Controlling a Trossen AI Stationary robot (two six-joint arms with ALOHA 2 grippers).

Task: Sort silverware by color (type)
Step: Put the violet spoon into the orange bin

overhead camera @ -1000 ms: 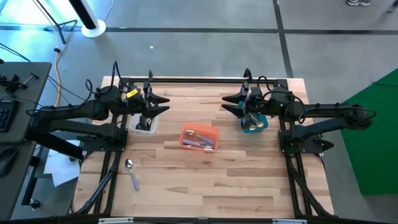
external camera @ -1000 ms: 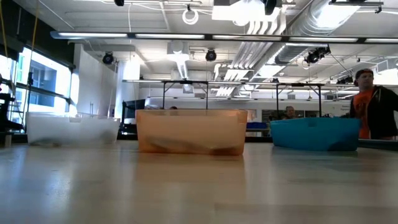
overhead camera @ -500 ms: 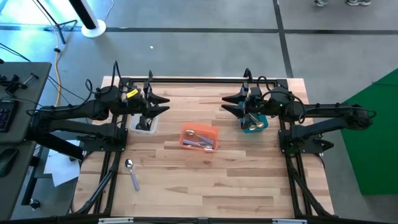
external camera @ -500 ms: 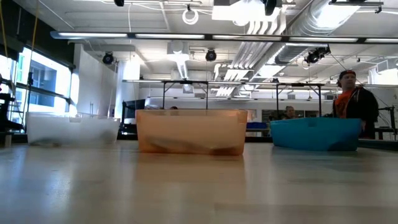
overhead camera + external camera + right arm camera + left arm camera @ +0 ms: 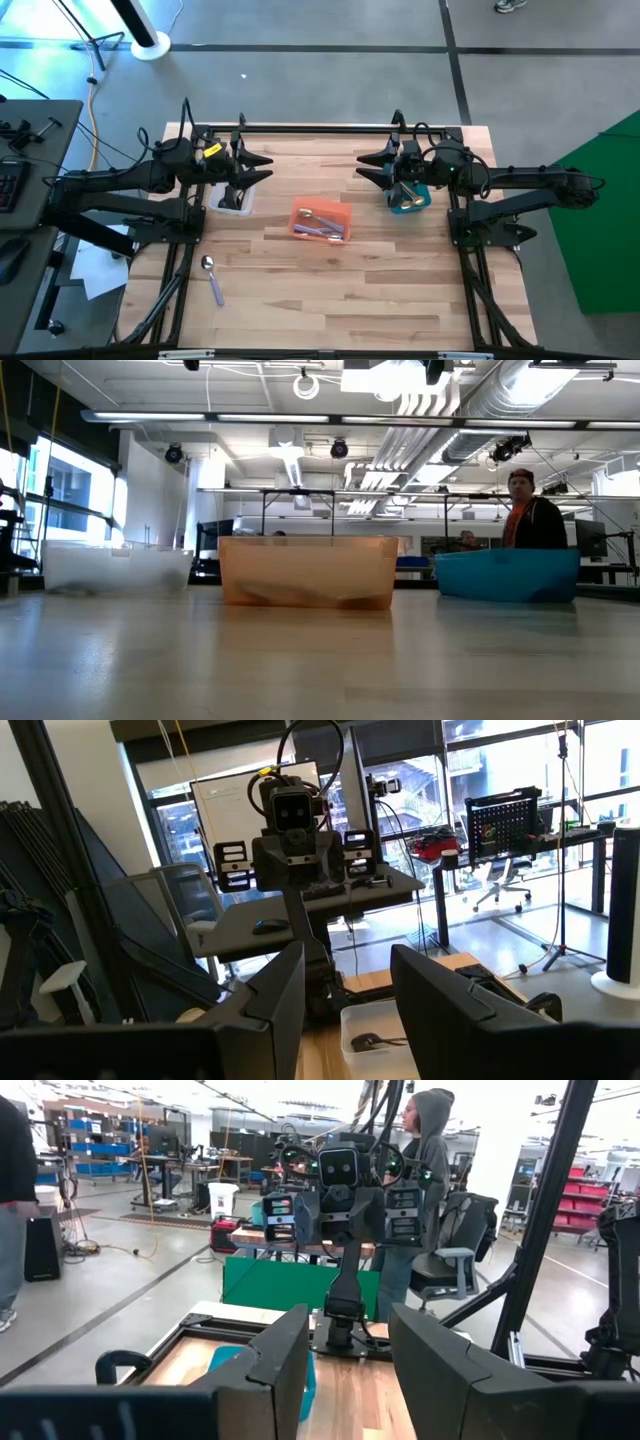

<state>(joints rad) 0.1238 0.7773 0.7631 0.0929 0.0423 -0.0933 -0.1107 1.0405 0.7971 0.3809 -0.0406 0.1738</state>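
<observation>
A silver spoon with a pale lavender handle (image 5: pixel 211 278) lies flat on the wooden table near its left front. More silverware lies in the orange bin (image 5: pixel 322 221) at the middle. A black spoon (image 5: pixel 375 1042) rests in the clear bin (image 5: pixel 235 200). My left gripper (image 5: pixel 268 168) hangs open above the table beside the clear bin, pointing level toward the right arm. My right gripper (image 5: pixel 362 168) hangs open over the teal bin (image 5: pixel 410 198), pointing level toward the left arm. Both hold nothing.
In the low view the three bins stand in a row: clear (image 5: pixel 118 570), orange (image 5: pixel 308 572), teal (image 5: pixel 508 575). A person (image 5: pixel 528 520) stands in the room beyond the table. Bare wood lies along the table's front half (image 5: pixel 340 300).
Both arms have kept still. The person in the room behind the table has walked toward the left of the low view.
</observation>
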